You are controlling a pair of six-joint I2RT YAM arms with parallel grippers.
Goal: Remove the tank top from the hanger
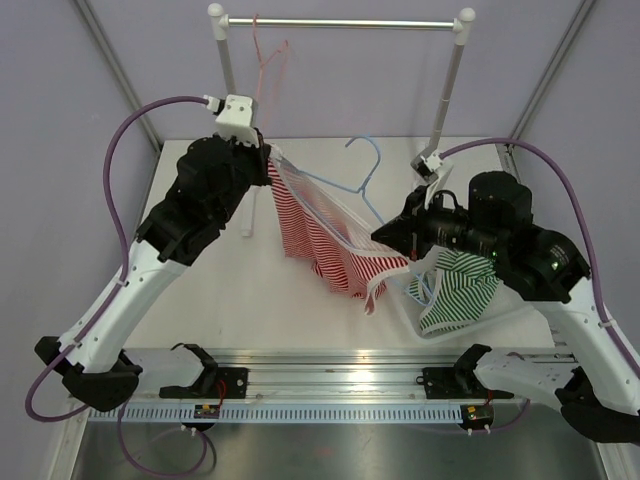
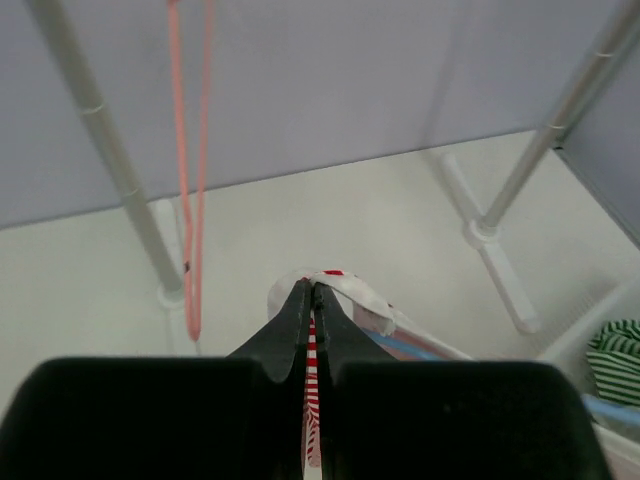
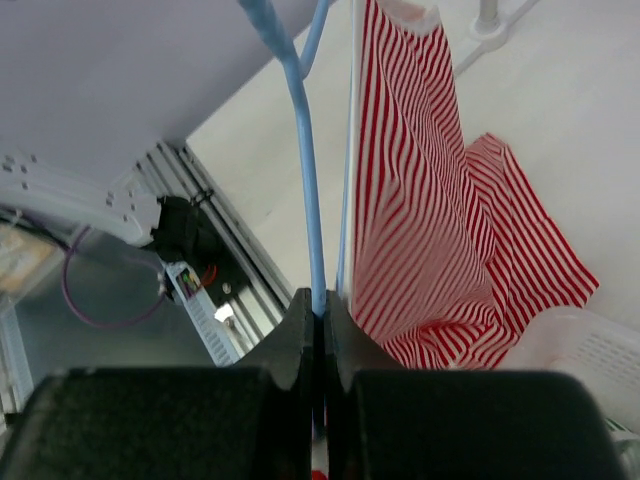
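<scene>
top external view, from the left: the left gripper [image 1: 264,152] is pinched shut on a white-edged strap of the red-striped tank top [image 1: 318,240]. the top hangs stretched above the table between both arms. the blue hanger [image 1: 368,175] rises at its right end, and the right gripper [image 1: 388,236] is clamped shut on the hanger's wire. further right, a green-striped garment [image 1: 460,290] lies in a white basket [image 3: 585,350].

I see plain lilac walls [image 1: 400,80] behind a silver clothes rail on white posts [image 1: 340,22]; below it, a matte white tabletop [image 1: 250,290], evenly lit.
</scene>
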